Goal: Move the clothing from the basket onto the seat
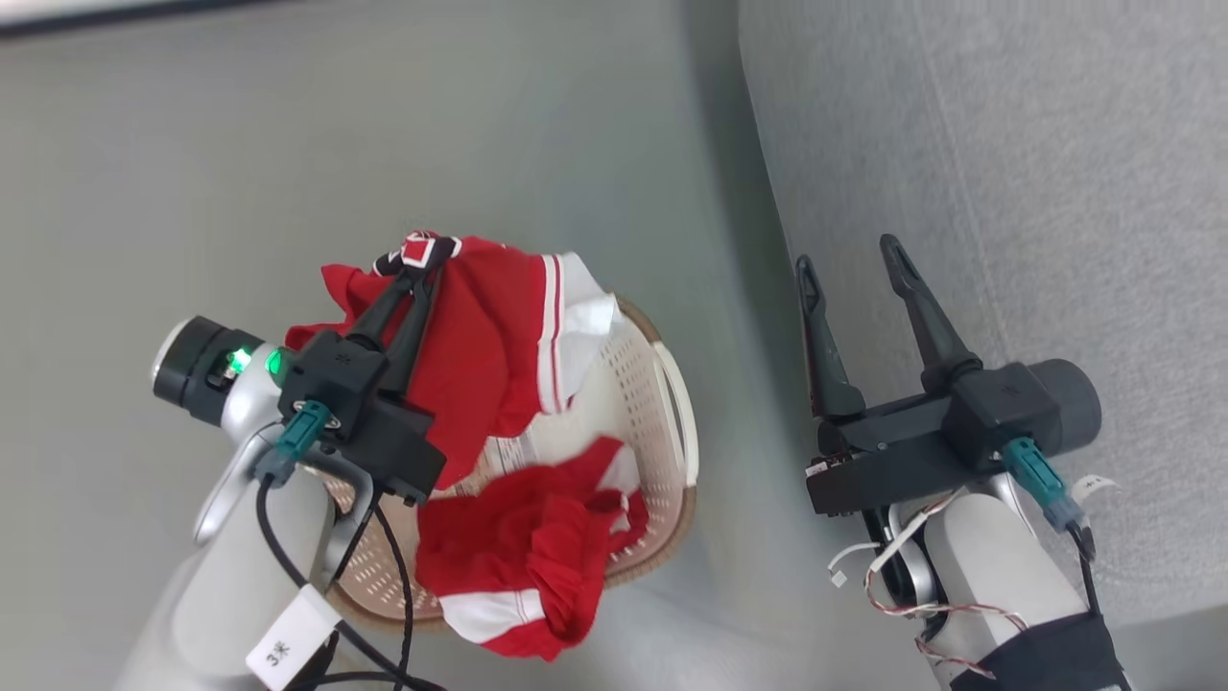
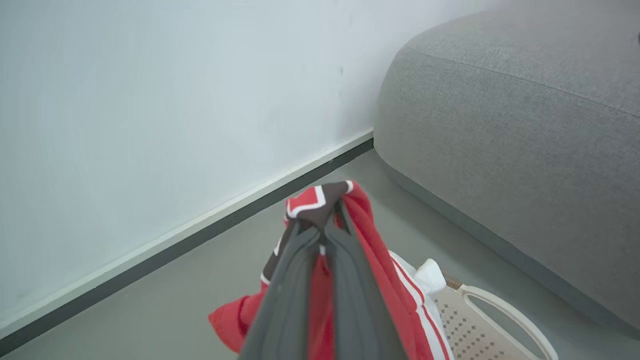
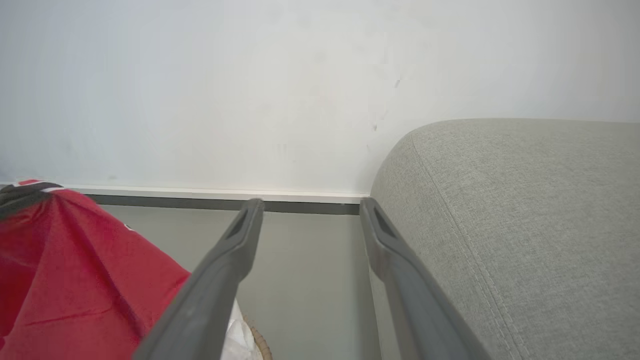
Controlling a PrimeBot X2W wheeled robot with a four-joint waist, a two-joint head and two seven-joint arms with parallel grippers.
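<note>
Grey floor [image 1: 288, 144] spreads across the left of the head view, and the seat [image 1: 1007, 144] runs along the right. The basket [image 1: 628, 384] stands on the floor, with a loose garment [image 1: 528, 547] spilling over its near rim. The left gripper [image 1: 419, 274] is clenched on the held garment [image 1: 489, 336] at a dark-edged corner. The red cloth hangs from the fingertips down toward the basket. The right gripper [image 1: 848, 253] hovers between basket and seat, its fingers spread and empty.

From the left wrist, the held garment drapes below the fingers, the wall [image 2: 150, 100] is on the left, and the seat rises to the right beyond the basket's handle.

From the right wrist, the seat is just beside one finger and the held garment is off to the left.

The carry should go rightward over the basket. The right arm is nearer the seat, but the left has the cloth.
</note>
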